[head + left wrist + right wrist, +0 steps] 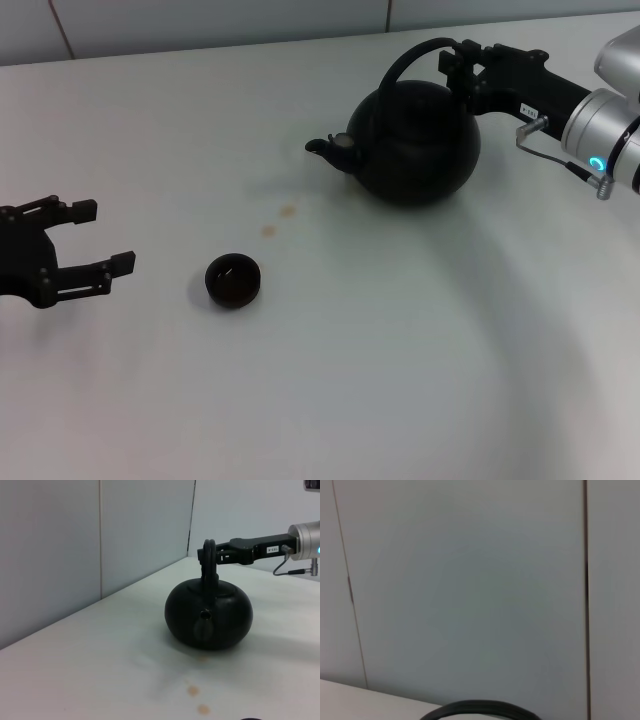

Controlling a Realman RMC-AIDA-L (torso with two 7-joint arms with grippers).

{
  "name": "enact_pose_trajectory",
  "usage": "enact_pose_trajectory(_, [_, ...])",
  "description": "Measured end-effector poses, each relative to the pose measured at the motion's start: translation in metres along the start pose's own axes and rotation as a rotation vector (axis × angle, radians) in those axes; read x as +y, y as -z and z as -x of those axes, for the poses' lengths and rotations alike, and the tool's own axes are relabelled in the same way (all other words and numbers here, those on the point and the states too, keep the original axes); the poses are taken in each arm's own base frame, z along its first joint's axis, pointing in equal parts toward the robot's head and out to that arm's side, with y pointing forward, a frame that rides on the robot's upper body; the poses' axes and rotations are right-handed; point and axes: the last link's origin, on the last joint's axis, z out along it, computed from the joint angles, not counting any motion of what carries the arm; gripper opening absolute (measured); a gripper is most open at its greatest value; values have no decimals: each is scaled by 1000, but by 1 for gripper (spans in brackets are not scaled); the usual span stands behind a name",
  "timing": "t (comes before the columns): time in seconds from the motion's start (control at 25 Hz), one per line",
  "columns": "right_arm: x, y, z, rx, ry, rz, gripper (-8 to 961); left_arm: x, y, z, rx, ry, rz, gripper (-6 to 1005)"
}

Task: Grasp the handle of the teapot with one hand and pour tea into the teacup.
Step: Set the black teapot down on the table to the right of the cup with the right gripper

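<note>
nearest, at nine o'clock, left gripper (105, 238) hovers above the table (400, 380), fingers spread wide and empty. teacup (232, 279) stands just beside it toward centre. teapot (415, 140) sits at one o'clock, spout toward nine; right gripper (458, 70) is opening to let go of its handle (405, 65).

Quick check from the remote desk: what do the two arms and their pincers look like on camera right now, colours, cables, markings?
The right arm has a silver-grey cylindrical wrist with a glowing cyan ring light and a thin grey looped cable. Its right pincer is matte black and angular, with a small white label on the body. The left pincer is the same matte black, two open-frame fingers with square tips; its arm lies outside the head view.
</note>
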Motion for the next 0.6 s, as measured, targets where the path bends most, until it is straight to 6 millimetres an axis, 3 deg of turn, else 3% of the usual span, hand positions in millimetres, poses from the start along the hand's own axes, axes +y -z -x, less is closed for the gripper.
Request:
enact_pose_trajectory(0.08, [0,-1,1,-2,4,2,242,-1,0,0,0,-1,-1,846])
enact_pose_trajectory(0.48, [0,1,2,-9,8,6,473,-2,1,-1,-2,-4,-7,846])
enact_pose_trajectory(0.6, [1,3,2,-13,9,6,473,-2,1,-1,-2,-4,-8,846])
